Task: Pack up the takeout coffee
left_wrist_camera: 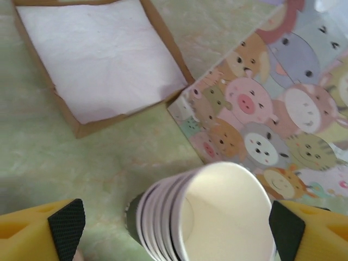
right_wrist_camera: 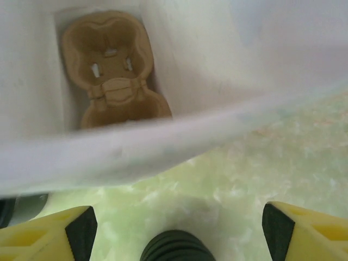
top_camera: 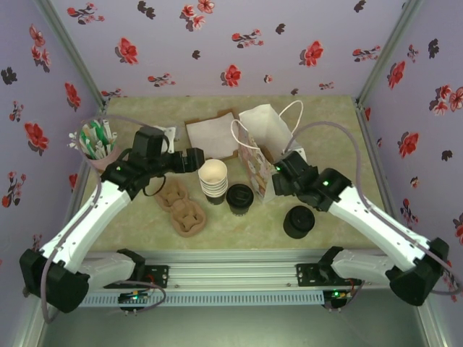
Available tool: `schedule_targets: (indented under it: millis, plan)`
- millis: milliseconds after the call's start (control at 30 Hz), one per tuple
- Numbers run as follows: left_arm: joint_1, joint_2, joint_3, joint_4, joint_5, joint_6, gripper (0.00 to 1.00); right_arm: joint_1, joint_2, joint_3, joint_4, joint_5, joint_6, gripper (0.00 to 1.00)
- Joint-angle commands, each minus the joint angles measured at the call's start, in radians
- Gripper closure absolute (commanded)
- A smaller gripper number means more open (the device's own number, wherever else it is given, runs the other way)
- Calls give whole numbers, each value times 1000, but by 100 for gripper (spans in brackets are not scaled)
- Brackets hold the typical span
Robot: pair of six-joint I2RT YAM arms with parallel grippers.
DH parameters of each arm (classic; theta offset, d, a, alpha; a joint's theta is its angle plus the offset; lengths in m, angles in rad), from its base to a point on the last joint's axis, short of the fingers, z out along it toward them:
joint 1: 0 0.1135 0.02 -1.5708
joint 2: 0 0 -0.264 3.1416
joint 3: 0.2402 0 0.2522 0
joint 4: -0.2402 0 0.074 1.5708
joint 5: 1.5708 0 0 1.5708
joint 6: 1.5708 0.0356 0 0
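The takeout coffee (top_camera: 239,198), a dark cup under a round black lid, stands on the table in front of the paper bag (top_camera: 264,155). Neither gripper touches it. My left gripper (top_camera: 194,160) is open, and the stack of lidless cups (left_wrist_camera: 212,217) sits beyond and below its fingers (left_wrist_camera: 66,228). That stack (top_camera: 213,179) stands just left of the coffee. My right gripper (top_camera: 278,177) is open at the bag's near rim, holding nothing. Its wrist view looks into the white bag (right_wrist_camera: 228,65), where a cardboard cup carrier (right_wrist_camera: 111,70) lies on the bottom.
A pile of black lids (top_camera: 298,221) sits under my right arm, ribbed and dark (right_wrist_camera: 176,249). Cardboard carriers (top_camera: 181,206) lie at front left. A napkin box (top_camera: 212,135) is behind the cups. A cup of cutlery (top_camera: 96,144) stands far left.
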Motion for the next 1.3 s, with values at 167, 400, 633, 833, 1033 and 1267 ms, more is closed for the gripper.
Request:
schedule_targets:
  millis: [167,400,633,833,1033,1267]
  plan:
    - [90,201,156,-75,-12,23,24,38,-181,31,-108,-192,54,15]
    - [120,332,225,-84,-29,30,27,155,-173,67,-85,-280,40,18]
    - [120,200,129,-61,-9,18,26,230,-68,125,-76,-307,15,18]
    - [119,1,28,-81,-11,6,20,239,51,179,-65,-393,-83,18]
    - [120,-181,-68,-83,41,-10,8,238,183,253,-73,-431,-173,17]
    - [118,-348,-158,-79,65,-34,1,237,348,336,-91,-419,-251,16]
